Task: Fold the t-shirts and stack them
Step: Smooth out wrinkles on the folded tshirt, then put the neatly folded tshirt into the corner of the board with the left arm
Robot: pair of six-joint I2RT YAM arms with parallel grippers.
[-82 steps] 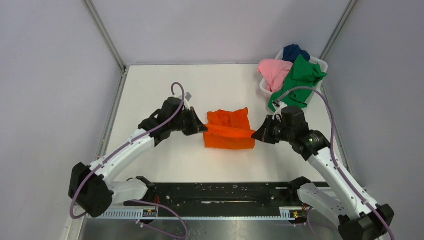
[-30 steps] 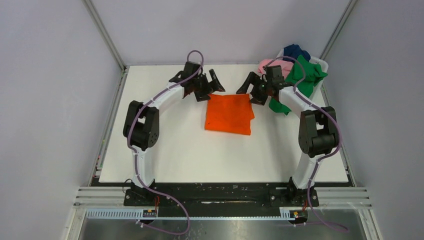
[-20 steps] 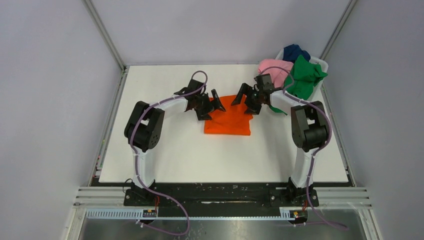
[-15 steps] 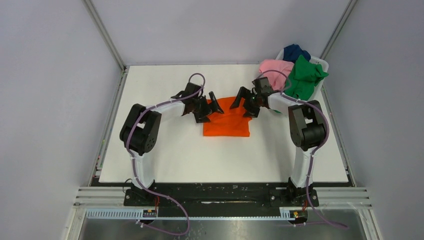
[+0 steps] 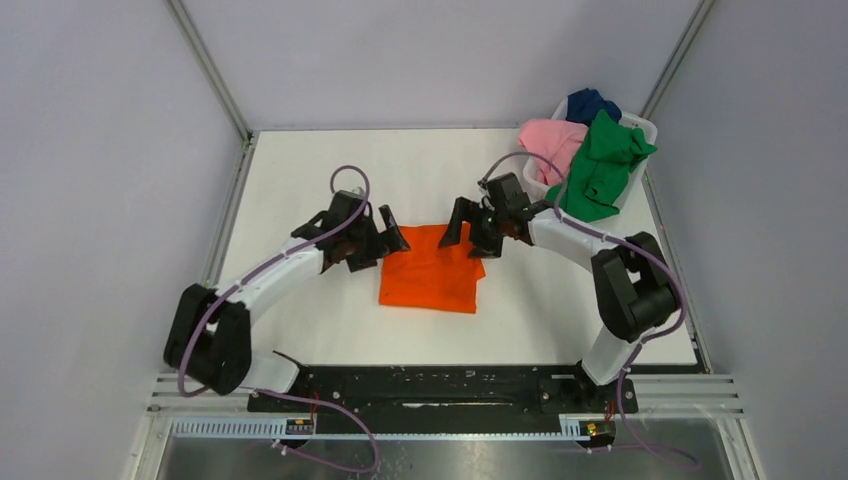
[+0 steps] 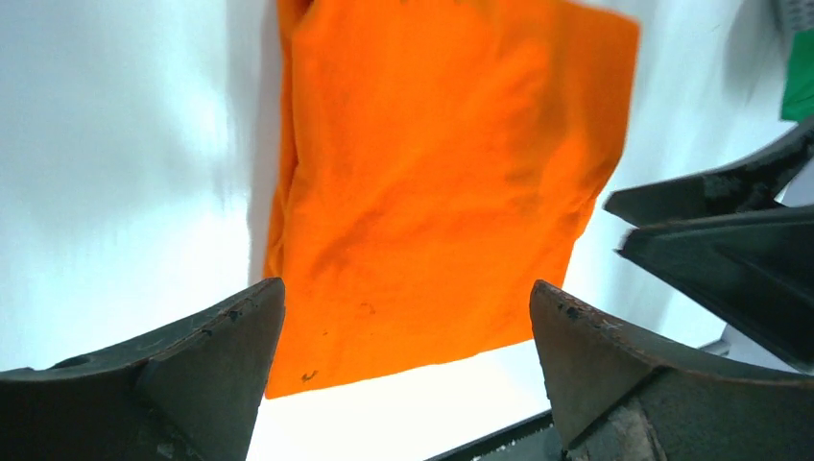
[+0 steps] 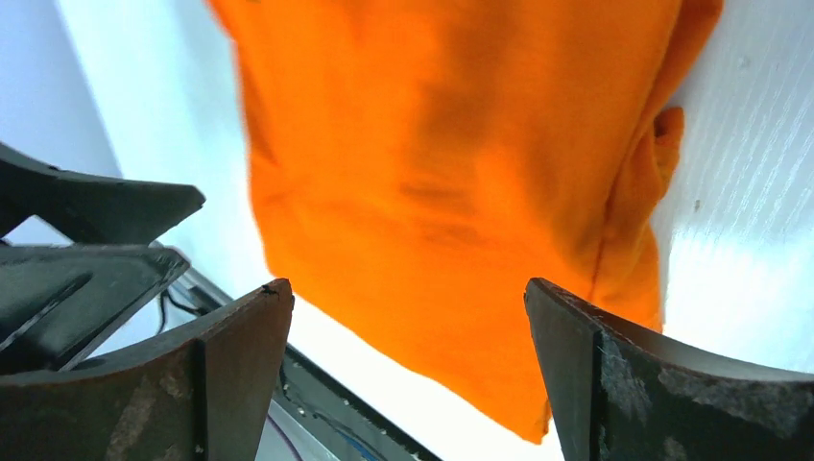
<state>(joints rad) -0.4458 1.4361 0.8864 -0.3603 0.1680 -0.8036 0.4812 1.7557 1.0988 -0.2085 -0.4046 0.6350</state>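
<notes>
A bright orange t-shirt (image 5: 430,282) lies folded into a rough rectangle on the white table. My left gripper (image 5: 390,245) hovers at its far left corner and my right gripper (image 5: 462,236) at its far right corner. Both are open and hold nothing. In the left wrist view the orange t-shirt (image 6: 432,173) spreads beyond the wide-apart left gripper (image 6: 408,322). The right wrist view shows the same orange t-shirt (image 7: 451,173) past the open right gripper (image 7: 408,312). Pink (image 5: 552,143), green (image 5: 603,162) and dark blue (image 5: 588,103) t-shirts are heaped at the back right.
The heap sits in a white basket (image 5: 643,127) in the back right corner, with the green shirt hanging over its front rim. Grey walls and metal posts enclose the table. The black base rail (image 5: 430,385) runs along the near edge.
The orange t-shirt now lies nearer the front edge and further left than a second ago. Both arms have drawn back with it from the far side, their grippers open throughout.
</notes>
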